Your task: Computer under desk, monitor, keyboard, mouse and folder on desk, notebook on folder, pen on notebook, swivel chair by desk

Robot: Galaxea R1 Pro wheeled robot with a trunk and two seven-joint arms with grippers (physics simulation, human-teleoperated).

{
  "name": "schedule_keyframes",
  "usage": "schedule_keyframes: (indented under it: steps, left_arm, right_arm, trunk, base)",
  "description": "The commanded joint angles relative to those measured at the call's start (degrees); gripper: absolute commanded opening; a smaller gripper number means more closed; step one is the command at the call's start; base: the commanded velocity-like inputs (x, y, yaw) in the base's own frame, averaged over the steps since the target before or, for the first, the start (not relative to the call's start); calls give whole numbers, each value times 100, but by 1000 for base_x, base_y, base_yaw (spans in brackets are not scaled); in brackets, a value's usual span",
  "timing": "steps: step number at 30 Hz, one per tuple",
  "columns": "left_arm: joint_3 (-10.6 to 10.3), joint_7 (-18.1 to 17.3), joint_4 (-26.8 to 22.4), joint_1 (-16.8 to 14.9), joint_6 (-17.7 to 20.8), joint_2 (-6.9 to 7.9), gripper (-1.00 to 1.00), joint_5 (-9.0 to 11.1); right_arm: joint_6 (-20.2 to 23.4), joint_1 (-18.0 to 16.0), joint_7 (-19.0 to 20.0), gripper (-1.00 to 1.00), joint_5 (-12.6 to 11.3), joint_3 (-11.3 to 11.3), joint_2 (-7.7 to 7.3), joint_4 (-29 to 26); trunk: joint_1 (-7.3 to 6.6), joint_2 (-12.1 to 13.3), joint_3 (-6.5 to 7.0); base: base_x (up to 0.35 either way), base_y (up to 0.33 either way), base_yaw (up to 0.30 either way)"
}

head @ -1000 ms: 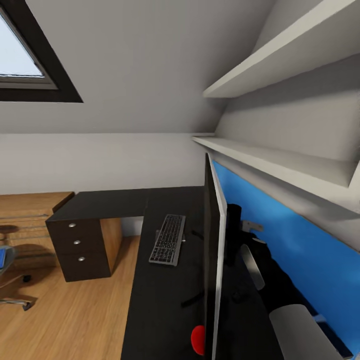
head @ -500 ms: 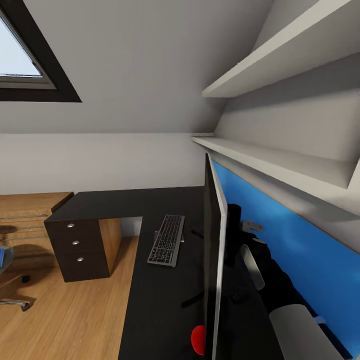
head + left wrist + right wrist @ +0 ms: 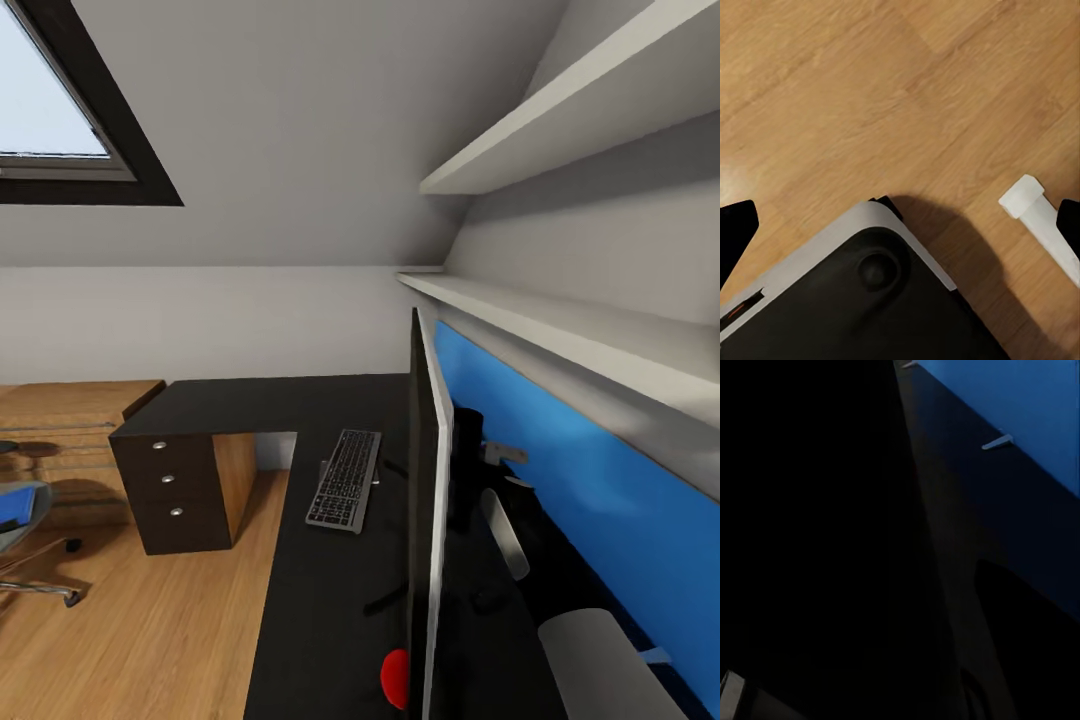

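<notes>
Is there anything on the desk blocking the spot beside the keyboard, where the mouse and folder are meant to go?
Nothing visible does. In the head view the keyboard lies on the dark desk left of the monitor, seen edge-on. The desk surface around the keyboard looks bare; a red object sits nearer the camera by the monitor's foot.

what we can't see well

the monitor stands edge-on in the head view, so its screen cannot be seen, and the bottom edge cuts it off. most of the right arm shows to the right of it, and the hand at its end cannot be made out. the swivel chair is cut by the side edge, with something blue on its seat, too little to name. a red round thing is half hidden by the monitor. the right wrist view is nearly all dark. in the left wrist view, the two dark fingertips only peek in at the sides.
</notes>
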Motion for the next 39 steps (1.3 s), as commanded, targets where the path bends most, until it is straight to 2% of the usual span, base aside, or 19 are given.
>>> schedule_keyframes:
  steps: [1,8,18,30,39]
  left_arm:
    - [-14,22,-13,2,-17,3,100,50]
    - [-14,27,-17,1,-18,3,100,53]
    - [-16,24,-17,0,-20,2,100,59]
    - [-14,20,-18,0,-18,3,100,62]
    - [-21,13,-25,0,-23,3,100,55]
  right_arm:
    - [-1,-7,-75,-100,-50,12,-1,2]
    - [-158,-7,-227,-100,-51,11,7,140]
    - [-196,-7,-250,-100,-55,11,0,198]
    - [-205,-15,-232,-100,-69,12,0,339]
    - [-206,-15,-236,-100,-68,12,0,342]
  trunk:
    - [1,-5,-5]
    - [1,-5,-5]
    - [1,-5,-5]
    - [1,-5,-5]
    - [1,-5,-5]
  base:
    - [0,-1,21]
    - [0,-15,7]
    - [0,-167,6]
    - [0,-13,177]
    - [56,-106,34]
